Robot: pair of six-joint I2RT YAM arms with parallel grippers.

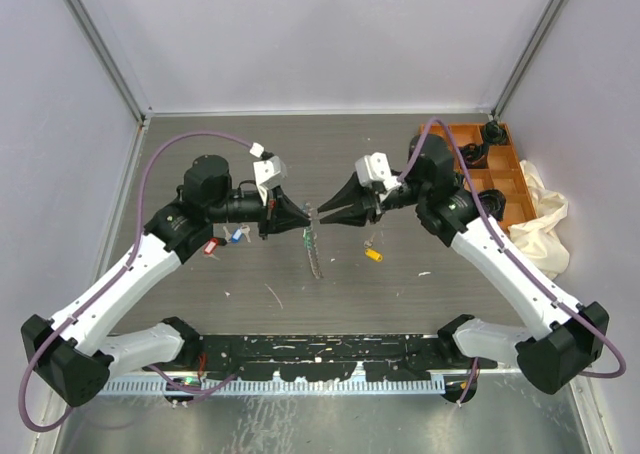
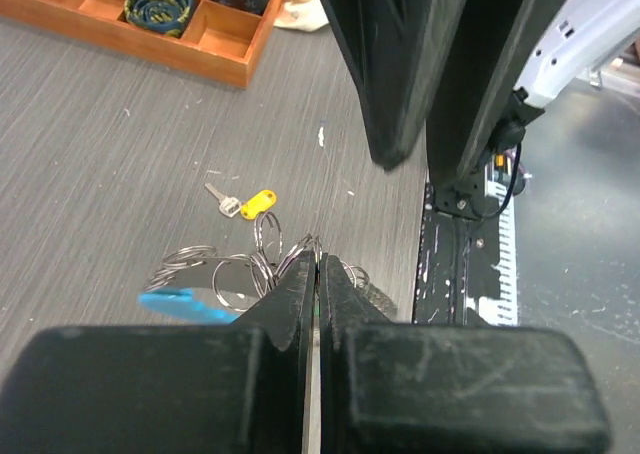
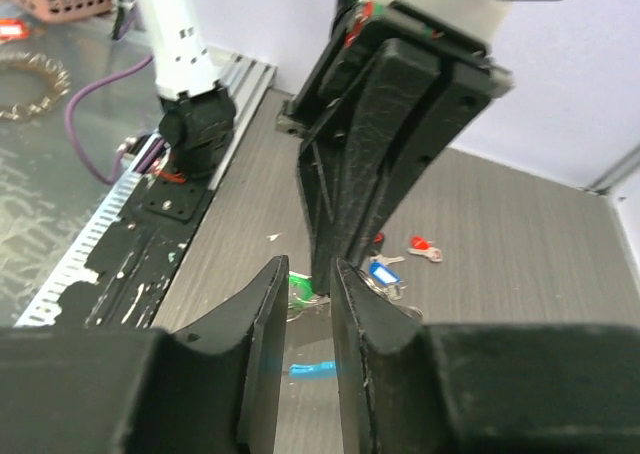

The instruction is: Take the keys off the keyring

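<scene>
The keyring, a bunch of silvery rings and chain, hangs between the two grippers above mid-table. My left gripper is shut on its top; in the left wrist view the rings and a light-blue piece fan out past the closed tips. My right gripper faces it tip to tip, and its jaws stand slightly apart just short of the left fingertips. A green key hangs at the ring. Loose on the table lie a yellow key, a red key and a blue key.
A wooden compartment tray with dark coiled items stands at the back right, a white cloth beside it. A black paint-flecked rail runs along the near edge between the arm bases.
</scene>
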